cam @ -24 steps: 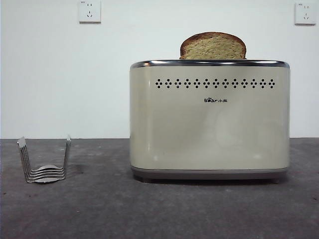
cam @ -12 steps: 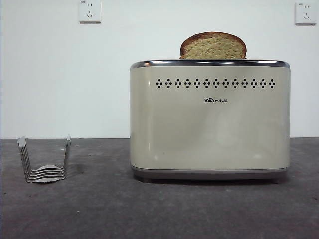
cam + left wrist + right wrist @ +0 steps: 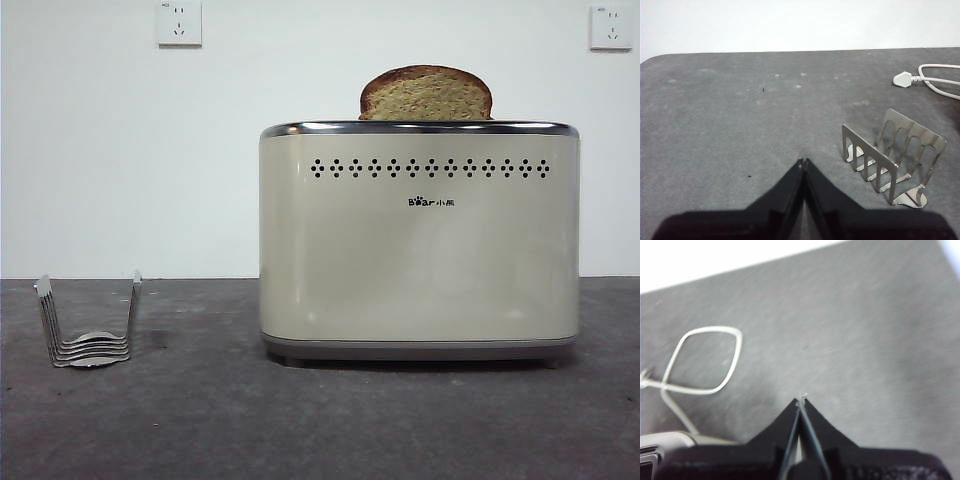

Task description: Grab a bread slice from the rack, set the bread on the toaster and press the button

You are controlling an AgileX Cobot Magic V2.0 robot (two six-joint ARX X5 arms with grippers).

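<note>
In the toaster (image 3: 418, 240) slot, the slice of bread (image 3: 426, 94) stands upright. Rack (image 3: 88, 322) sits well apart on the surface (image 3: 300, 420). Only the wrist views show left hand (image 3: 803, 163) and right hand (image 3: 801, 401), both closed, holding nothing, plus the white cable (image 3: 702, 362).

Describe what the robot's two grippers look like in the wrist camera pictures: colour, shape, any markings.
Each shows as two flat matte black jaws tapering to a thin point. The left gripper has plain, sharp-edged jaws. The right gripper looks the same, with pale edges along the inner faces. No markings or cables on either.
</note>
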